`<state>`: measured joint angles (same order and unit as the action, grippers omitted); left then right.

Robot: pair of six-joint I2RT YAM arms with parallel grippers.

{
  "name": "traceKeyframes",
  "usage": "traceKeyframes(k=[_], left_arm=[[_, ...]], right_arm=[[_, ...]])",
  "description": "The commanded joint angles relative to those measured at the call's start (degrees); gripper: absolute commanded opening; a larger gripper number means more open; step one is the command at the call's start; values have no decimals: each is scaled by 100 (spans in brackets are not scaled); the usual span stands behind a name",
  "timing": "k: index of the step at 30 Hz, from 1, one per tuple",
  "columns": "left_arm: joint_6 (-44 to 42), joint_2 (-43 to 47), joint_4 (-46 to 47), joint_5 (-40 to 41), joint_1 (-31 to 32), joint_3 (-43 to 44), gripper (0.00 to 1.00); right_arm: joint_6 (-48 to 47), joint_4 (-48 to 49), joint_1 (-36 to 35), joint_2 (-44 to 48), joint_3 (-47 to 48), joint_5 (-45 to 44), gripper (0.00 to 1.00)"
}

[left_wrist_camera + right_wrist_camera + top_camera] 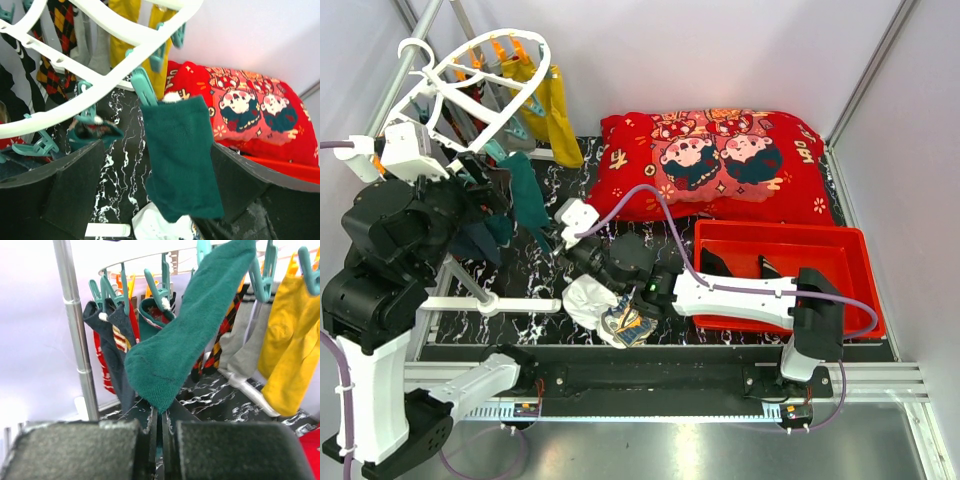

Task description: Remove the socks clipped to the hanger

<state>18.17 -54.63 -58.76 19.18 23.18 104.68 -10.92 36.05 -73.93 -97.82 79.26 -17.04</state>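
The white hanger [542,62] hangs at the back left with several socks clipped to it. A dark teal sock [182,150] hangs from a teal clip [145,88]. My left gripper [165,195] is open, one finger on each side of this sock, neither touching it. My right gripper [167,432] is shut on the toe of the same teal sock [175,350], which slants up to its clip. In the top view the left gripper [490,190] sits under the hanger and the right gripper [558,245] reaches in from the right. Mustard-yellow socks [558,115] hang at the far side.
A grey metal rail [75,330] stands beside the hanger. Loose white and patterned socks [605,305] lie on the black marbled table. A red cushion [720,160] lies at the back, and a red tray [780,240] stands at the right.
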Motion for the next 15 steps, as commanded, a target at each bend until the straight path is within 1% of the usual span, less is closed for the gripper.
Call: traceKeyframes(k=[1, 3, 5, 6, 7, 11, 12, 15], left_arm=[[125, -127, 109, 341, 11, 158, 89], [-41, -118, 303, 132, 2, 70, 89], [-173, -100, 602, -98, 2, -106, 89], [-174, -83, 733, -220, 2, -158, 89], [-165, -83, 778, -274, 2, -185, 89], [-139, 14, 1094, -731, 2, -343, 89], [-130, 49, 1191, -871, -6, -369, 89], [-51, 75, 1227, -1021, -15, -414, 89]], right_arm=[[-937, 314, -165, -114, 116, -204, 0], [-1097, 376, -165, -123, 63, -186, 0], [-817, 253, -165, 8, 28, -55, 0], [-650, 236, -157, 61, -25, 172, 0], [-292, 262, -122, 122, -69, 296, 0], [536, 288, -51, 421, -174, 780, 0], [721, 306, -43, 465, -218, 1042, 0], [1599, 472, 98, 659, -358, 1491, 0]])
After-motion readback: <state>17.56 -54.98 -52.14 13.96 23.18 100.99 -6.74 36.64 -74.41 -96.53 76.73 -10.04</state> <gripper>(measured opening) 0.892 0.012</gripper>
